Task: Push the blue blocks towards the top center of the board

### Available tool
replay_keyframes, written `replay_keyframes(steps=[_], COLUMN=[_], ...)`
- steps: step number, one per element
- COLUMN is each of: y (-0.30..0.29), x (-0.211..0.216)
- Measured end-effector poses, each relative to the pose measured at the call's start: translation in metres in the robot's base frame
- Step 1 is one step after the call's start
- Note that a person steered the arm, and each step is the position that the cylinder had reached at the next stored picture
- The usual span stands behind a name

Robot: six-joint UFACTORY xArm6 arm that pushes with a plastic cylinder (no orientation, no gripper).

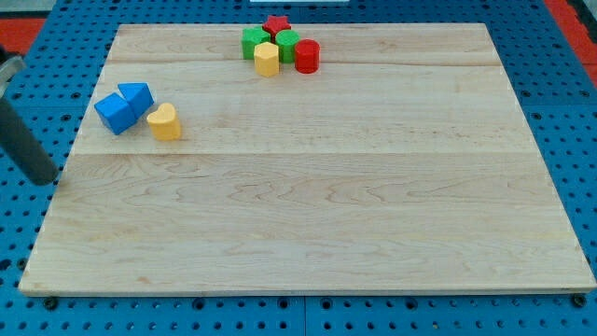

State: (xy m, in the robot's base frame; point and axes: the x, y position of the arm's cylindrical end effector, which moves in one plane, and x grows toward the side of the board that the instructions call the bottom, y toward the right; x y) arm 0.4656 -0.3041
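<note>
Two touching blue blocks (124, 106) are found far left on the board (373, 205), beside a yellow heart (165, 121); my tip (45, 177), holding nothing, is placed off-board, left and nearer

Pale wooden surface (308, 215), plank seams running left to right, grain visible. It rests on a blue perforated base (560, 84) with regular hole grid. Red strip (569, 11) at view's top right. Even, diffuse lighting.

My tip (45, 179): plain dark straight rod.
</note>
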Motion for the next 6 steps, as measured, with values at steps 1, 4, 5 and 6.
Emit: replay_keyframes(steps=[1,4,5,6], y=[0.038,0.165,0.196,0.242], x=[-0.087,-0.131,-0.133,-0.112])
